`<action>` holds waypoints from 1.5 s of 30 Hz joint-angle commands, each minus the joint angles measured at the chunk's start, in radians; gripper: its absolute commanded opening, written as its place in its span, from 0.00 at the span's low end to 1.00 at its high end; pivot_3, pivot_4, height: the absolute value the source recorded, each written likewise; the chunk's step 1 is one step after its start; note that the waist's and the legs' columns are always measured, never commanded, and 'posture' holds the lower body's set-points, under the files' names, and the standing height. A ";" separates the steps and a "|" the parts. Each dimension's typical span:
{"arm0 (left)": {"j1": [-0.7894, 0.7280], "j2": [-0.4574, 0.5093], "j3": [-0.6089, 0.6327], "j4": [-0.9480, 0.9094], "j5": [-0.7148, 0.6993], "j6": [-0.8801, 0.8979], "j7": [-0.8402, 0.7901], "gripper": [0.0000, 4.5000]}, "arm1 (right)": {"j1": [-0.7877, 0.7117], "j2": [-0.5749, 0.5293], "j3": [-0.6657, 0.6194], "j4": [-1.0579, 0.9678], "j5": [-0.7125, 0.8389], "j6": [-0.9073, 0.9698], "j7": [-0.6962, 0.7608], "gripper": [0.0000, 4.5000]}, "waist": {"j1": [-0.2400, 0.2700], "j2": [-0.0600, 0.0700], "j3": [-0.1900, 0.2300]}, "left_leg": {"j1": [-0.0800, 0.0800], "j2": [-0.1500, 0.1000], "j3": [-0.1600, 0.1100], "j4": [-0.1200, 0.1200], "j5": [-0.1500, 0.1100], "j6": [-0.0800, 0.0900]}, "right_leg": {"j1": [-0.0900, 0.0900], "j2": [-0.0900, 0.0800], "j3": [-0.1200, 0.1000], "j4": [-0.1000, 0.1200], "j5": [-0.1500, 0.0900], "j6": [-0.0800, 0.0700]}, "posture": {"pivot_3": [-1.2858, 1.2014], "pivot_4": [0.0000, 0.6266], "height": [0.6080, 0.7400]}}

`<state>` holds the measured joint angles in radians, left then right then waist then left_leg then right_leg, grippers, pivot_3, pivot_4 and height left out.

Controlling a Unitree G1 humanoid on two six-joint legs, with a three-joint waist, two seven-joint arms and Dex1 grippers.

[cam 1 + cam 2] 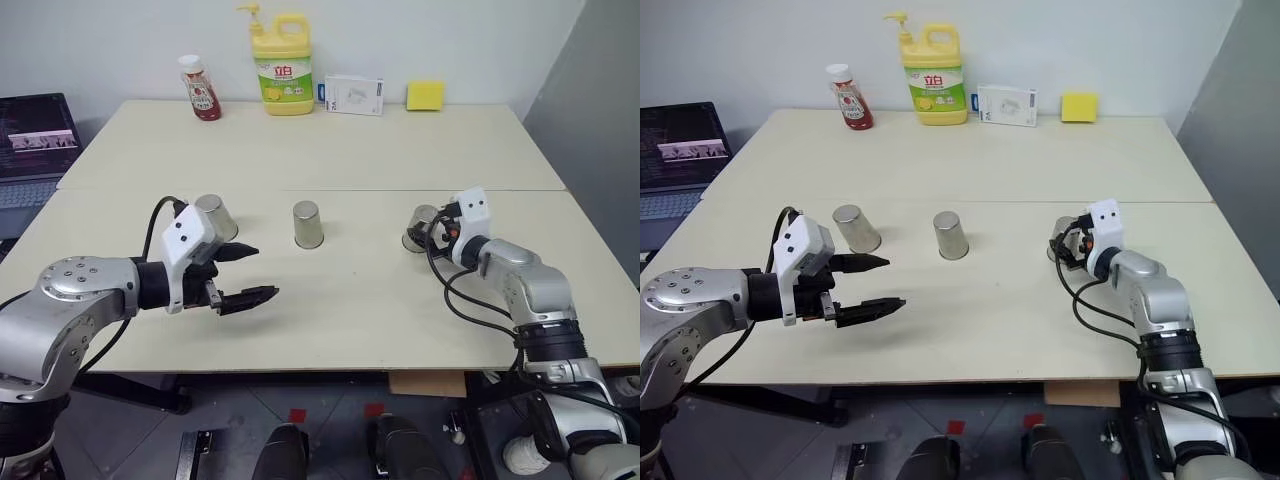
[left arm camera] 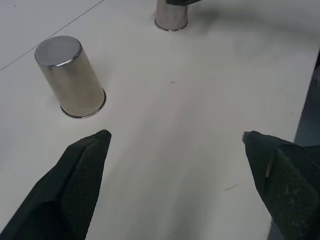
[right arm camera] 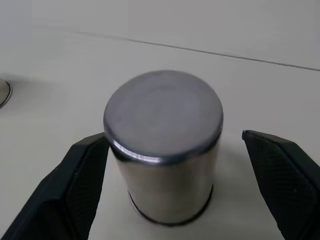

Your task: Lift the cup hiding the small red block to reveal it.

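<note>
On the pale beige desk (image 1: 330, 300), the left pincer (image 1: 246, 272) hovers with its black fingers spread wide, empty, near the leftmost upturned brushed-steel cup (image 1: 217, 217). A second identical steel cup (image 1: 308, 225) stands mid-desk. At right, the right pincer (image 3: 175, 165) is wide open astride the third steel cup (image 3: 164, 150), its fingers apart from the sides.

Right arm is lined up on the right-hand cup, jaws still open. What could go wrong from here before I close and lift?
1. The right gripper has its jaws open around the right cup; one finger sits much nearer, so closing may shove or tip the cup.
2. All three upturned cups look alike, so the block may be under the middle cup or the left cup.
3. The left gripper hovers open near the left cup and could bump it.
</note>
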<state>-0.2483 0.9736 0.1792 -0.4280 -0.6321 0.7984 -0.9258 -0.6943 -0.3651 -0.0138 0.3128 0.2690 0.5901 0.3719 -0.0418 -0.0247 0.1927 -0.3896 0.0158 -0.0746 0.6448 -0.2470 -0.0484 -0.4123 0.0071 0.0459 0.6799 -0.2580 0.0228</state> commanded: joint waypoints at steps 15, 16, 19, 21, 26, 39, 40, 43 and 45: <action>0.019 -0.009 0.011 0.010 0.024 -0.050 -0.003 1.00 | -0.023 0.003 -0.058 -0.126 -0.007 -0.062 0.010 0.59 | -0.007 0.000 0.000 | -0.003 0.000 0.000 0.000 0.000 0.000 | -0.003 0.000 0.000 0.001 0.000 0.000 | 0.52 0.24 1.00; 0.017 -0.009 0.014 0.011 0.020 -0.050 -0.006 1.00 | -0.005 -0.011 -0.075 -0.186 0.002 -0.030 0.002 0.59 | -0.007 0.000 0.000 | -0.003 0.000 -0.001 0.000 0.000 0.000 | -0.003 0.000 0.000 0.001 0.000 0.000 | 0.52 0.24 1.00; 0.016 -0.005 0.019 0.012 0.014 -0.052 -0.015 1.00 | 0.042 -0.064 -0.119 -0.297 -0.006 0.056 -0.042 0.59 | -0.001 0.000 0.000 | -0.005 0.000 -0.002 0.000 0.000 0.000 | -0.004 0.000 -0.001 0.001 0.000 0.000 | 0.52 0.24 1.00; 0.015 -0.002 0.017 0.012 0.015 -0.056 -0.021 1.00 | 0.061 -0.093 -0.132 -0.325 -0.023 0.094 -0.063 0.59 | 0.004 0.000 0.000 | -0.007 -0.001 -0.001 0.000 0.000 0.000 | -0.006 -0.001 -0.001 0.001 0.000 0.000 | 0.52 0.24 1.00; -0.027 -0.008 -0.023 0.020 0.024 -0.068 -0.039 1.00 | 0.094 -0.118 -0.135 -0.287 -0.041 0.161 -0.089 0.59 | 0.006 0.000 0.000 | -0.008 -0.001 -0.001 0.000 0.000 0.000 | -0.007 -0.001 0.000 0.001 0.000 0.000 | 0.52 0.24 1.00; -0.037 -0.002 -0.027 0.021 0.039 -0.071 -0.034 1.00 | 0.044 -0.042 -0.247 -0.226 -0.007 0.136 -0.183 1.00 | -0.009 0.000 0.000 | -0.008 -0.001 0.000 0.000 0.000 0.000 | -0.008 0.000 0.000 0.001 0.002 -0.003 | 0.52 0.24 1.00; -0.033 -0.001 -0.021 0.020 0.040 -0.070 -0.031 1.00 | 0.036 -0.051 -0.250 -0.251 -0.004 0.132 -0.179 1.00 | -0.009 0.000 0.000 | -0.008 -0.001 0.000 0.000 0.000 0.000 | -0.008 0.000 0.000 0.001 0.002 -0.003 | 0.52 0.24 1.00; -0.013 0.004 0.010 0.016 0.039 -0.065 -0.019 1.00 | 0.018 -0.095 -0.250 -0.333 -0.005 0.104 -0.155 1.00 | -0.010 0.001 0.001 | -0.008 -0.001 0.000 0.000 0.000 0.000 | -0.008 0.000 0.000 0.002 0.000 0.000 | 0.52 0.24 1.00; 0.007 0.011 0.044 0.019 0.035 -0.058 -0.011 1.00 | 0.024 -0.135 -0.231 -0.409 0.021 0.092 -0.079 1.00 | -0.009 0.001 0.001 | -0.008 -0.001 0.000 0.000 0.000 0.000 | -0.008 0.000 0.000 0.001 0.000 0.000 | 0.52 0.24 1.00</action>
<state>-0.2466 0.9607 0.1572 -0.3928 -0.5939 0.7380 -0.9470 -0.6515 -0.4596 -0.2362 0.0104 0.2611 0.7180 0.2271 -0.0511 -0.0237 0.1933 -0.3978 0.0152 -0.0751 0.6449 -0.2469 -0.0483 -0.4203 0.0069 0.0459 0.6811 -0.2578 0.0229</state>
